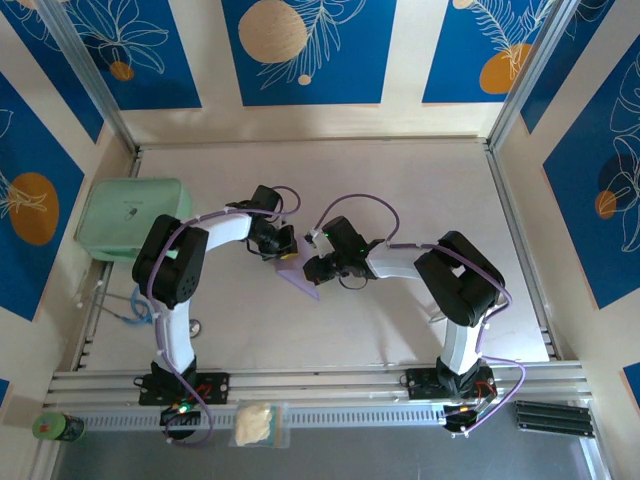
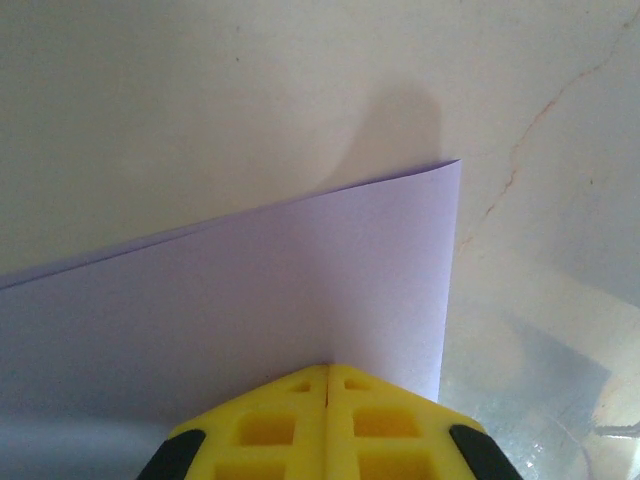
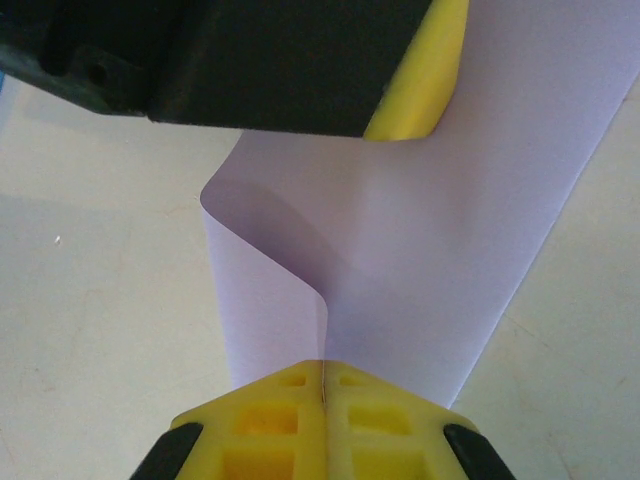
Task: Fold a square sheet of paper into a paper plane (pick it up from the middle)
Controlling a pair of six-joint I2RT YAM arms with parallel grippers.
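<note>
From the top external view, I have both arms bent inward so the left gripper [image 1: 278, 243] and the right gripper [image 1: 312, 266] meet over the middle of the table [image 1: 400, 190]. The square sheet of paper [image 1: 299, 277] lies on the table between them as a lilac wedge. I judge this two-sided hold keeps the sheet in place on the surface so a fold can be worked. The mint-green box [image 1: 130, 218] sits well apart at the left wall, out of the way.

In the left wrist view, the left gripper [image 2: 328, 372] has its yellow fingers pressed together on the near edge of the sheet [image 2: 250, 300], which stretches away from them across the table. The far edge looks doubled, though I cannot tell whether that is a finished fold.

In the right wrist view, the right gripper [image 3: 325, 372] is likewise pinched tight on the sheet [image 3: 430, 250] at its near edge. The left gripper's yellow pad [image 3: 432, 80] grips the opposite end. Between them the paper buckles into a soft S-curve. That slack suggests the grips are close together, which lets the sheet bend instead of tearing.
</note>
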